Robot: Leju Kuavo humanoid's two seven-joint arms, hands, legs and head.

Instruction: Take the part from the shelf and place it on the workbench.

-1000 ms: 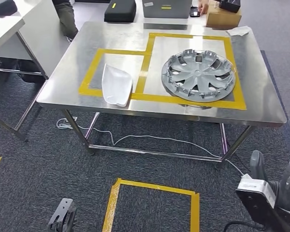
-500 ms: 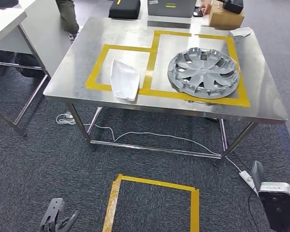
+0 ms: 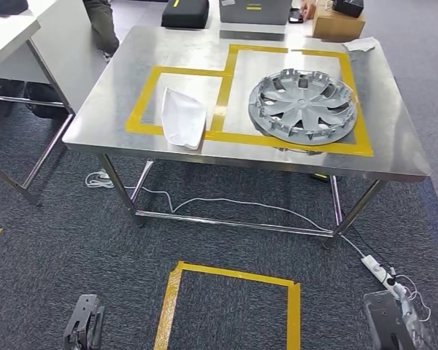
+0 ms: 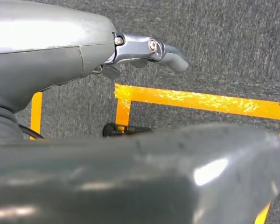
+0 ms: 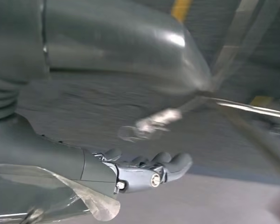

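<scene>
A white curved part lies on the steel workbench, over the near edge of the left yellow-taped rectangle. A grey wheel cover sits inside the right taped rectangle. My left hand hangs low at the bottom left, over the carpet and well short of the bench. In the left wrist view the left hand holds nothing and its fingers are apart. My right hand is stretched out flat with nothing in it, and the picture is blurred. My right wrist sits at the bottom right.
A yellow tape square marks the carpet in front of the bench. A white cable and power strip lie under the bench's right side. A cardboard box, dark cases and a person's hand are beyond the far edge. A white table stands at left.
My right arm has dropped from beside the bench's right end to the picture's bottom right corner. The left hand has stayed at about the same height. The view has shifted slightly; the parts on the bench lie unmoved.
</scene>
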